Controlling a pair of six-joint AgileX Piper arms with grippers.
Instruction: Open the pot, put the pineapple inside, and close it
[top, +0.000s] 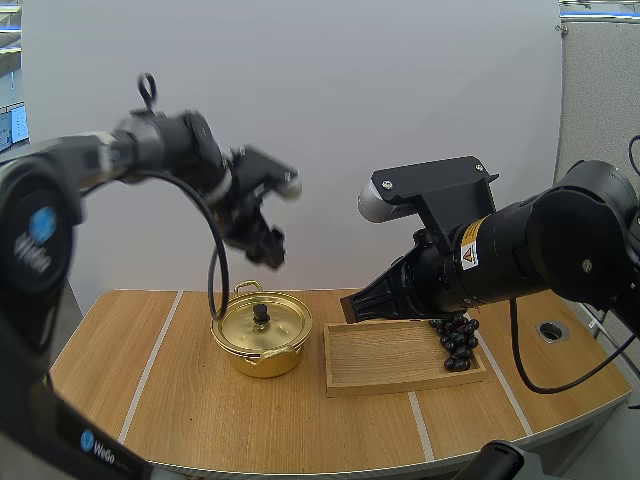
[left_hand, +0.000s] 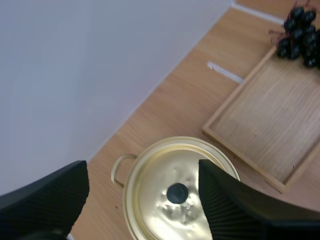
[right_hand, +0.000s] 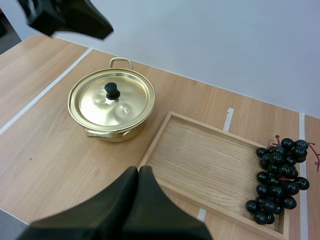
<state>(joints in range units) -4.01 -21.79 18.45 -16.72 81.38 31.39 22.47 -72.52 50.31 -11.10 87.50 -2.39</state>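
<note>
A golden pot (top: 262, 338) stands on the table left of centre, its lid (right_hand: 111, 100) on with a black knob (left_hand: 177, 193). My left gripper (top: 268, 250) hangs open well above the pot; its fingers (left_hand: 50, 200) stand wide apart over the lid in the left wrist view. A bunch of dark grapes (top: 458, 340) lies at the right end of the wooden tray (top: 395, 375), partly over its rim. My right gripper (top: 352, 308) hovers above the tray's left end, shut on nothing, its fingers (right_hand: 137, 200) pressed into one wedge. The left gripper (right_hand: 65, 17) hangs beyond the pot in the right wrist view.
The tray (right_hand: 200, 160) sits just right of the pot (right_hand: 111, 122) with a narrow gap between them. White tape lines (top: 150, 365) cross the wooden table. A round hole (top: 551, 330) is set in the table at the far right.
</note>
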